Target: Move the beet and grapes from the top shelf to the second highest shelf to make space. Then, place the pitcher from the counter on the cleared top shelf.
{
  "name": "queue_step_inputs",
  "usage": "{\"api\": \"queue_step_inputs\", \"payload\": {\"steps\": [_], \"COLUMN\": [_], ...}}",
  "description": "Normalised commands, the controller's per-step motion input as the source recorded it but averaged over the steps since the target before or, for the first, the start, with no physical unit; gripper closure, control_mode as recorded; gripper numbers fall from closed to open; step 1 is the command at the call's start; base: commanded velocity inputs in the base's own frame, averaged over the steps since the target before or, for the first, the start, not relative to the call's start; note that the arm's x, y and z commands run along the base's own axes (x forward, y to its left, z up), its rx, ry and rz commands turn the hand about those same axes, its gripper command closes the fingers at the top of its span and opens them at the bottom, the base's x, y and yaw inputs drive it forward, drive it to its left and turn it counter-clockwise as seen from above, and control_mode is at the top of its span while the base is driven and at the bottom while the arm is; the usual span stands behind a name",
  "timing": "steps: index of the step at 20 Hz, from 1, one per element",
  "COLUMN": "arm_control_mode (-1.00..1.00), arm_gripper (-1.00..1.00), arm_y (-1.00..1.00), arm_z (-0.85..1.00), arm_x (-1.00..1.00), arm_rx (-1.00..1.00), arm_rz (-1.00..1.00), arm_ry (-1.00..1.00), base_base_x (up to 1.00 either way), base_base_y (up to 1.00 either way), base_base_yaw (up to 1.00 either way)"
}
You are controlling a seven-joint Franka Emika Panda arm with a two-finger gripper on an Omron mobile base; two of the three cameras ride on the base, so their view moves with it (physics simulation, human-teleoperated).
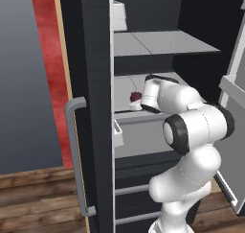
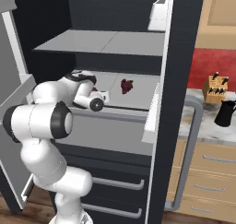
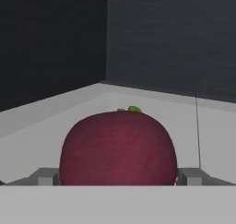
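Inside the fridge, on the second highest shelf (image 2: 138,87), the gripper (image 3: 119,176) is spread around the beet (image 3: 118,147), seemingly untouched; the grapes (image 2: 126,85) lie nearby.

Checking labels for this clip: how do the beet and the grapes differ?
The beet is one smooth round ball with a green stem tip; the grapes are a bumpy cluster. The beet sits between the tips of the open pincer; the grapes lie free on the second highest shelf. Both are dark red.
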Motion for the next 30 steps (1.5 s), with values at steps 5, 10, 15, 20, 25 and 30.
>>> {"api": "queue_step_inputs", "payload": {"steps": [5, 10, 15, 20, 25, 30], "arm_control_mode": [-1.0, -1.0, -1.0, -1.0, -1.0, -1.0], "arm_gripper": [1.0, -1.0, -1.0, -1.0, -1.0, -1.0], "arm_y": [0.0, 0.0, 0.02, 0.06, -0.02, -0.15], "arm_z": [0.0, 0.0, 0.0, 0.12, 0.46, 0.15], "arm_x": [0.61, 0.65, 0.14, -0.17, -0.29, -0.3], "arm_rx": [0.0, 0.0, -0.03, -0.06, 0.0, 0.0], "arm_rz": [0.0, 0.0, 0.0, 0.0, 0.0, 0.0], "arm_ry": [0.07, 0.0, 0.0, -0.07, -0.11, -0.04], "base_base_x": [0.0, 0.0, 0.0, 0.0, 0.0, 0.0], "base_base_y": [0.0, 0.0, 0.0, 0.0, 0.0, 0.0], "base_base_yaw": [0.0, 0.0, 0.0, 0.0, 0.0, 0.0]}}
